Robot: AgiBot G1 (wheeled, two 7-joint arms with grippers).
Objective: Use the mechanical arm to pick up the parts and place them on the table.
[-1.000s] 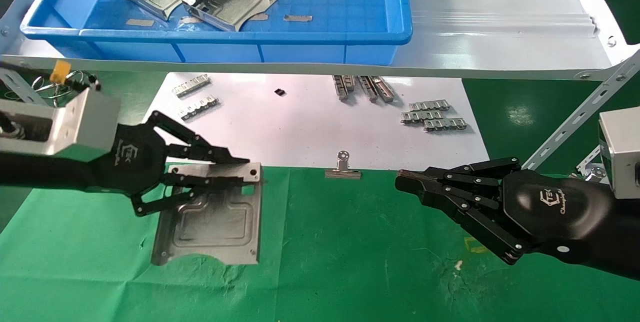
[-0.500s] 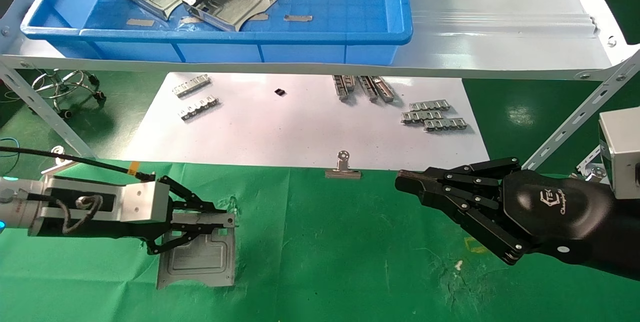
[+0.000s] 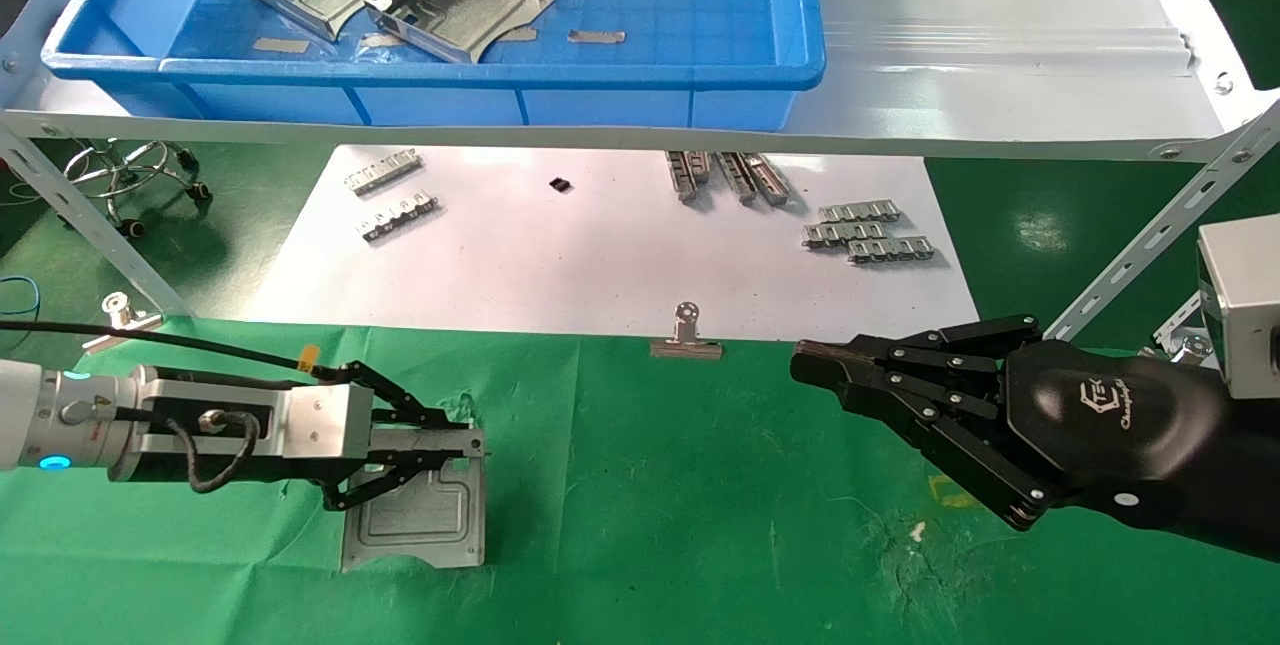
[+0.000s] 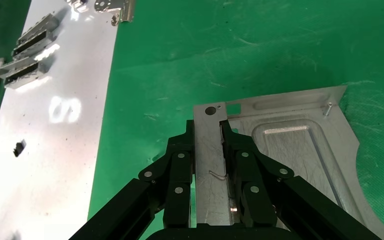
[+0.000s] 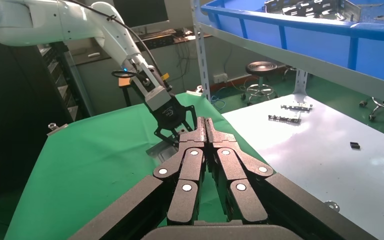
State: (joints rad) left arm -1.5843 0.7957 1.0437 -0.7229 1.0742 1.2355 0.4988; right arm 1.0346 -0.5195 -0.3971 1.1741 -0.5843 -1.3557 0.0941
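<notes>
Metal plate (image 3: 420, 515) clamped along its raised rim by left hand (image 3: 440, 450), low over green tabletop (image 3: 700, 525) for set-down; right hand (image 3: 830, 370) parked, fingers together.

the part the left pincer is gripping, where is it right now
In the head view the part is low on the robot's left, over the green table, its raised rim clamped by the left pincer, well below the blue bin.

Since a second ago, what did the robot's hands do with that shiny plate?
The left gripper, shut on the plate, carried it down and toward the robot over the green table, rotating its wrist. The right gripper and the two plates in the blue bin stayed put.
</notes>
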